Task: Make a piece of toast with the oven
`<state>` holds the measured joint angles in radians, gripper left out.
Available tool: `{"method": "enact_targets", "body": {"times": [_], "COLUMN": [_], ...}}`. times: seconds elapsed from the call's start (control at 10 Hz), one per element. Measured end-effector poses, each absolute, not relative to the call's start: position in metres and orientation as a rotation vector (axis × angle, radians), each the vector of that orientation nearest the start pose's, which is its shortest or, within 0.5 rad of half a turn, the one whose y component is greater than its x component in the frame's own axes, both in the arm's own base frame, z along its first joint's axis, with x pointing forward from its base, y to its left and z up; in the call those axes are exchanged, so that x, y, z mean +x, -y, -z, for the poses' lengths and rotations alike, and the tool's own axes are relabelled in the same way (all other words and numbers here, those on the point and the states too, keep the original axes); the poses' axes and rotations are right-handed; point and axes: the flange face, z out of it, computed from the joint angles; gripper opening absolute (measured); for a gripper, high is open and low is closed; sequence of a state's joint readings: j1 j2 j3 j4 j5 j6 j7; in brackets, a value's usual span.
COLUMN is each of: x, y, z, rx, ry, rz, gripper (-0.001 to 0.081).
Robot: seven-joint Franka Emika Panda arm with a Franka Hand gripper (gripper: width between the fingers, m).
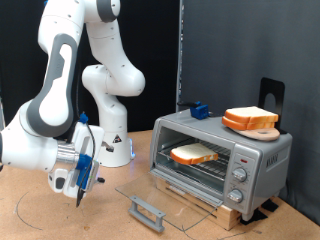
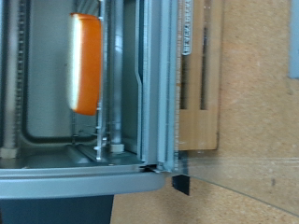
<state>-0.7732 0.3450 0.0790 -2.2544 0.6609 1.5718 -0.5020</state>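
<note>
The silver-grey oven (image 1: 262, 152) stands at the exterior view's right with its glass drop door (image 1: 165, 205) lying open and flat. The piece of toast (image 1: 193, 154) rests on the wire rack inside. My gripper (image 1: 80, 190) hangs over the wooden table at the exterior view's left, well away from the door, with nothing between its fingers. In the wrist view the toast (image 2: 86, 61) shows edge-on inside the oven cavity (image 2: 42, 103); no fingers show there.
Like bread slices (image 1: 250, 119) lie stacked with a round wooden board on the oven's top. A blue object (image 1: 199, 109) sits at the oven's back corner. A black stand (image 1: 270, 95) rises behind. The oven sits on a wooden block (image 1: 232, 212).
</note>
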Motion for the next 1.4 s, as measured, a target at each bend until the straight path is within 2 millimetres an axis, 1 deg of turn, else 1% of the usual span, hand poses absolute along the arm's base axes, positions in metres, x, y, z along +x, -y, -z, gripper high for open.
{"method": "enact_targets", "body": {"times": [0.2, 0.4, 0.6, 0.7, 0.8, 1.1, 1.4], "x": [0.368, 0.364, 0.363, 0.363, 0.363, 0.362, 0.363], "y": [0.223, 0.221, 0.211, 0.204, 0.196, 0.172, 0.149], "z": [-0.184, -0.161, -0.142, -0.136, -0.131, -0.127, -0.132], "rx": [-1.972, -1.989, -1.981, -1.974, -1.967, -1.953, -1.906], "ry": [-0.606, -0.619, -0.598, -0.573, -0.548, -0.479, -0.436], "rz": [-0.510, -0.538, -0.581, -0.593, -0.604, -0.628, -0.643], "gripper": [0.0809, 0.0809, 0.0809, 0.0809, 0.0809, 0.0809, 0.0809]}}
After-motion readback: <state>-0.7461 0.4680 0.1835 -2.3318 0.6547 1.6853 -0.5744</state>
